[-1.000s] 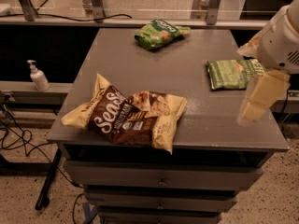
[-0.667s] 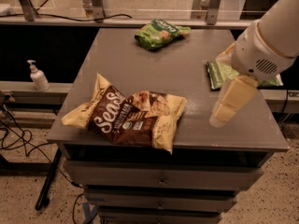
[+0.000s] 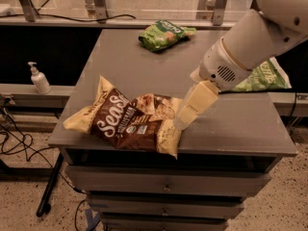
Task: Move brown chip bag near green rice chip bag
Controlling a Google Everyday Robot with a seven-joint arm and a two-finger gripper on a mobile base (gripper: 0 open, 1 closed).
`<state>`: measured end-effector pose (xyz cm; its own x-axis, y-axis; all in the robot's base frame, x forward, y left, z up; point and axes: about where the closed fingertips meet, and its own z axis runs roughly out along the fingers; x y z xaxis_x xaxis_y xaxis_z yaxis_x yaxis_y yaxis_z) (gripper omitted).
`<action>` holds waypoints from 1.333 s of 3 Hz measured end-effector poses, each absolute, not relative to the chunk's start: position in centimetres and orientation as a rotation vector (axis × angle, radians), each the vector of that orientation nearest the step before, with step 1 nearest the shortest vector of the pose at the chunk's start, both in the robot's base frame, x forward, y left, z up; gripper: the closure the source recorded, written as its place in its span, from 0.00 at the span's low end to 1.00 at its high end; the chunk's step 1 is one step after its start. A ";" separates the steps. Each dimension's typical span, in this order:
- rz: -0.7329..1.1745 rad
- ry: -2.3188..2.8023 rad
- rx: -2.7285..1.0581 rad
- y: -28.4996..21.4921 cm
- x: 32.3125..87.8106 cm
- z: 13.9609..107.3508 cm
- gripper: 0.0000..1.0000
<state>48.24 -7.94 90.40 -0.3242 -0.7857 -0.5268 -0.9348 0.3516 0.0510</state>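
Near the desk's (image 3: 240, 129) front edge we note the brown chip bag (image 3: 122, 124) lying flat. Tool (image 3: 185, 117) angled down at its right end; we cannot tell its state. Green rice chip bag (image 3: 163, 35) at the far edge, well apart.

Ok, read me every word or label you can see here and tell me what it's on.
"Seas": big white script on the brown chip bag; the rest cannot be made out.
Small print under it: too small to read.
On the green rice chip bag: dark logo band, unreadable.
On the darker green bag behind the arm: white lettering, unreadable.
The gripper, by the brown bag's right end: no text.
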 end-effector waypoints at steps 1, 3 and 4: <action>0.597 2.202 -1.432 -5.5 48.4 89.4 0.00; 0.605 2.058 -1.348 -3.2 49.8 87.8 0.00; 0.600 1.992 -1.338 -2.6 50.0 86.7 0.19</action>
